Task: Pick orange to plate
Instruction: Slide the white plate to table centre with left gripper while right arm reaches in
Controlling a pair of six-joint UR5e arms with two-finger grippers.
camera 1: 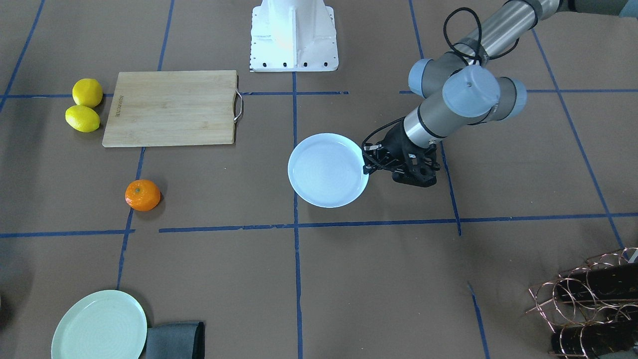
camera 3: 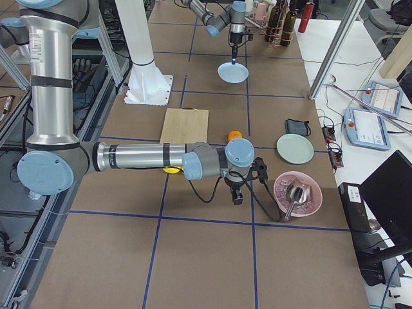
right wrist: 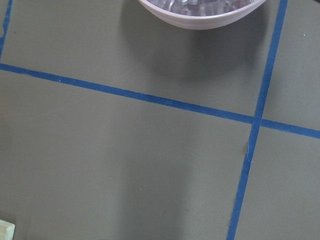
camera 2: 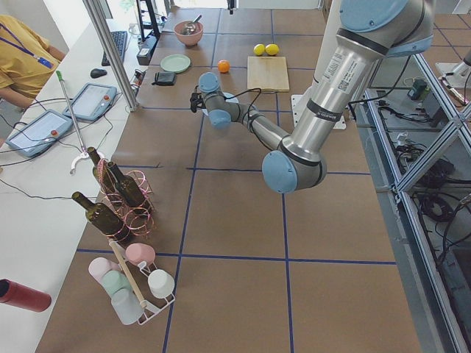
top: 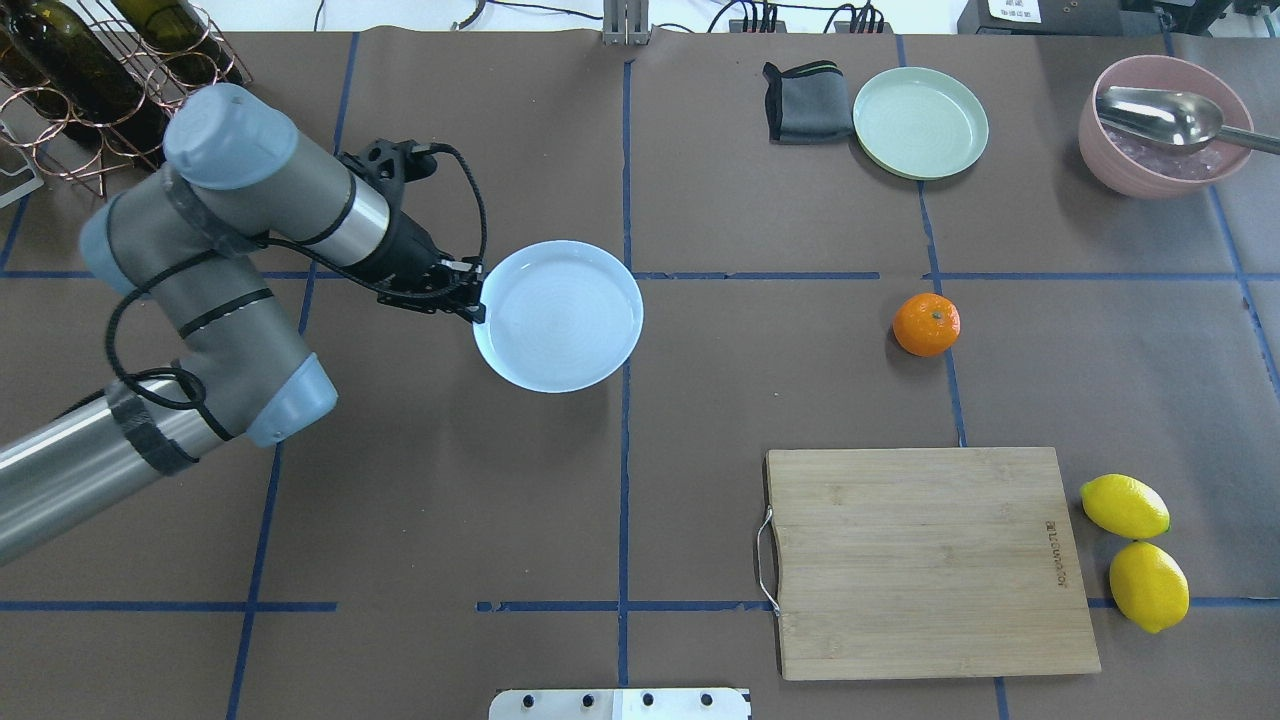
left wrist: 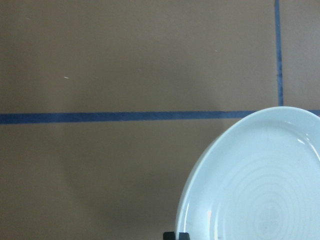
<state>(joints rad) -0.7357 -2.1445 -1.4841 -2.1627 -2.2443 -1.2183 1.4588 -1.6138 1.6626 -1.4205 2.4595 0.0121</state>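
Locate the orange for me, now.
Overhead view: the orange sits in the right half on a blue tape line, between the green plate and the cutting board, far from the pale blue plate.

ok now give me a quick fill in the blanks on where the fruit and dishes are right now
The orange lies alone on the bare ____. Two yellow ____ lie beside the cutting board. The spoon rests in the pink ____. The left gripper is at the rim of the bluish-white ____.
Missing words: table; lemons; bowl; plate.
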